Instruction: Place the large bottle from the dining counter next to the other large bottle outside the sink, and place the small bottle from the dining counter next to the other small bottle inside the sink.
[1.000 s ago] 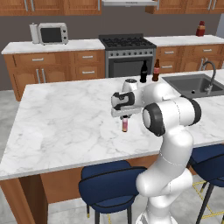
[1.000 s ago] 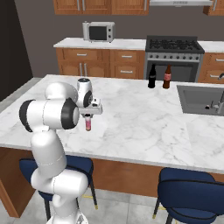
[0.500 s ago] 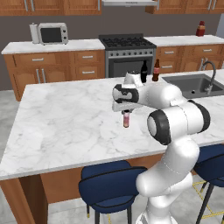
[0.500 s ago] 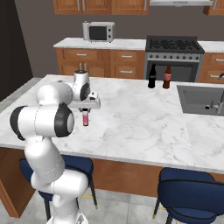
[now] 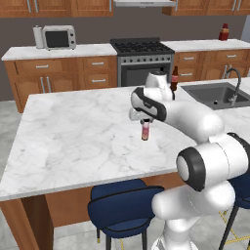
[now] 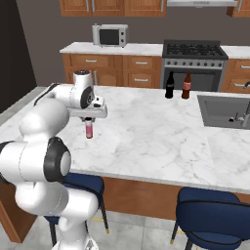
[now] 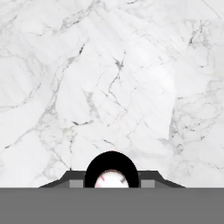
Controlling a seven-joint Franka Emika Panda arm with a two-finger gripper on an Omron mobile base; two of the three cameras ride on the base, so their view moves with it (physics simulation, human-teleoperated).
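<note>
From the left base view, we see our fingers (image 5: 145, 120) pinching the small bottle (image 5: 145, 131) by its cap, so it hangs upright just above the marbled tabletop (image 5: 73, 127). The sink (image 5: 215, 93) lies well apart to the right.

From the right base view, the small bottle (image 6: 89, 129) hangs under the hand near the tabletop's (image 6: 146, 127) left part. The large bottle (image 6: 169, 85) and the other large bottle (image 6: 186, 86) stand just beside each other, near the sink's (image 6: 222, 111) left edge, so we judge that pairing done.

In the hand view, the bottle's dark cap (image 7: 111, 171) sits between the fingers, bare marble beyond.

We judge the carry of the small bottle is in hand. Next calls for a long swing right, over the sink rim, then lowering beside the bottle inside, which we cannot make out.
</note>
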